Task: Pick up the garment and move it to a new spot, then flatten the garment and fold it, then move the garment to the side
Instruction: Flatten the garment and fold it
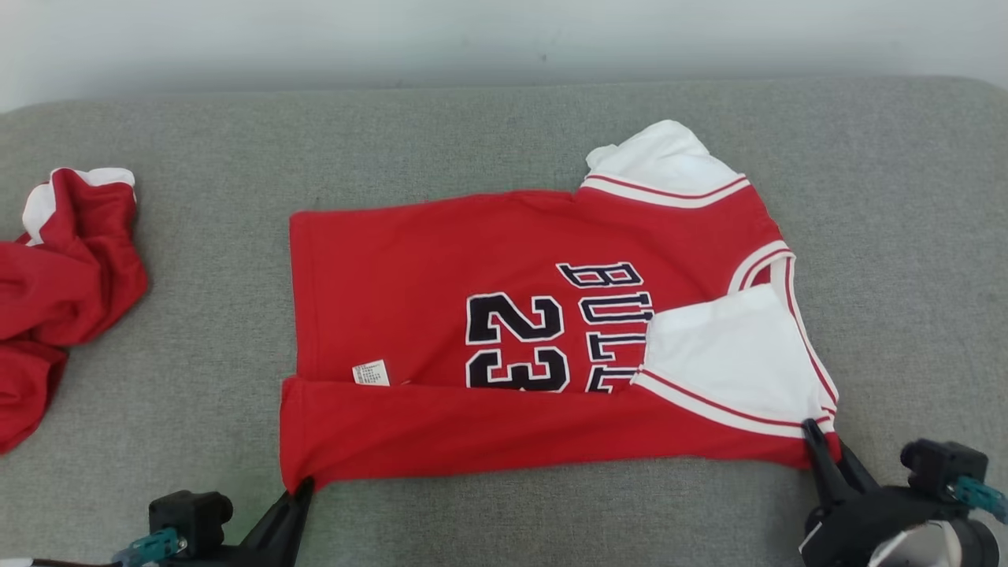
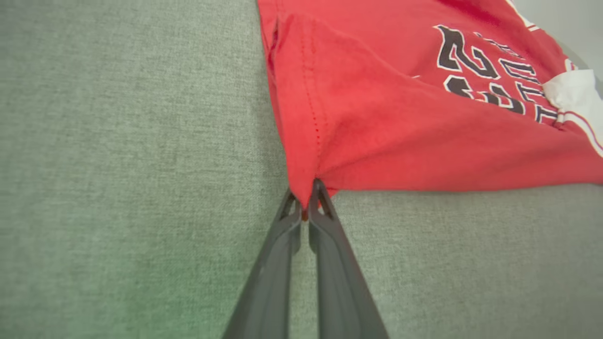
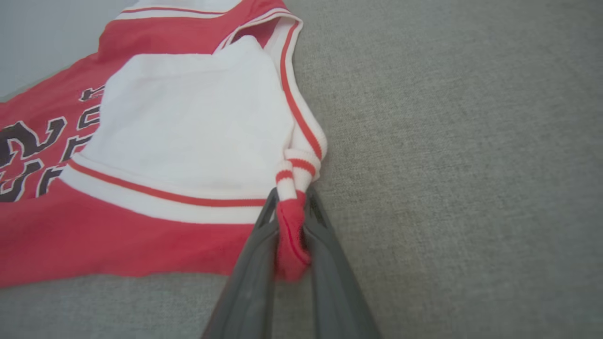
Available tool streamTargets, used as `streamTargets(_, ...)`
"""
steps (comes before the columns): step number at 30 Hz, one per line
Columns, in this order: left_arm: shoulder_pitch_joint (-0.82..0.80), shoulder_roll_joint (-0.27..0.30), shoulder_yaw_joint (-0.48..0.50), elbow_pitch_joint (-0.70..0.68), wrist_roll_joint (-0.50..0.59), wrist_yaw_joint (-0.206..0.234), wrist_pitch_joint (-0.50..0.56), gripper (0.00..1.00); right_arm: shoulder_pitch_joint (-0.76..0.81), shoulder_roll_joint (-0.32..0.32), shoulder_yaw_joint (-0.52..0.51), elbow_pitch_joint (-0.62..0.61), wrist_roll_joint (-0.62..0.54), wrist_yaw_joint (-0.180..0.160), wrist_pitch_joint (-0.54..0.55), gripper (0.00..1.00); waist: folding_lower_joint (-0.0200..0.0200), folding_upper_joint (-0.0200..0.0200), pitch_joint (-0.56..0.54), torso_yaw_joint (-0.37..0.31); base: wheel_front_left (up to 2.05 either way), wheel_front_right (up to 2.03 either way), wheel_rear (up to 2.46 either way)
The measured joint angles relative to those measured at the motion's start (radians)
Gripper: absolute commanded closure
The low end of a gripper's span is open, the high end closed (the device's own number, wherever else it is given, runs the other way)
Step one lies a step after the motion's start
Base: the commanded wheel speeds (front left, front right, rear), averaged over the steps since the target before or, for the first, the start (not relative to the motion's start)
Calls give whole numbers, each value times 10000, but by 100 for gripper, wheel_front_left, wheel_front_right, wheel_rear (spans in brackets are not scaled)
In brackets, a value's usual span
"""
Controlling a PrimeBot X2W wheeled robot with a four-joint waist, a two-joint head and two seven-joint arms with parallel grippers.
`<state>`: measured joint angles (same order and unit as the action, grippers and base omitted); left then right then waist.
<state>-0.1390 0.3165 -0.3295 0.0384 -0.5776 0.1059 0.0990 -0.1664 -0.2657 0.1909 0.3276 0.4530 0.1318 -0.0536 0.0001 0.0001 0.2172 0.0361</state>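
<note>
red jersey (image 1: 472, 260) spans mid-frame; left gripper (image 1: 303, 486) clamps its lower-left corner, right gripper (image 1: 817, 435) clamps its lower-right corner.

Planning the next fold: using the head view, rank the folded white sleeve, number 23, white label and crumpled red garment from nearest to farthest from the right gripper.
1. Folded white sleeve, just above the right gripper.
2. Number 23, centre of view.
3. White label, left of centre.
4. Crumpled red garment, far left.
</note>
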Motion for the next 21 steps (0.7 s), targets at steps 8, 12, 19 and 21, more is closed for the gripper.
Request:
streamTargets(8, 799, 777, -38, -1407, -121, 29, 1026, 100, 2041, 435, -811, -2399, 21, -4, 1039, 100, -1, -1, -255, 140, 0, 0, 0)
streamTargets(12, 1232, 899, 63, -1747, -205, 245, 1164, 100, 2857, 832, -1045, -3285, -186, -4, 1480, 100, -1, 0, -348, 125, 0, 0, 0)
streamTargets(19, 1561, 848, 65, -1977, -320, 522, 1243, 63, 3367, 1139, -1256, -3879, -439, -4, 1964, 71, 0, 0, -371, 102, 0, 0, 0)
streamTargets(21, 1560, 784, 79, -1918, -318, 556, 1181, 0, 3378, 1202, -1304, -3965, -508, -4, 1975, 0, -1, -1, -364, 86, 0, 0, 0)
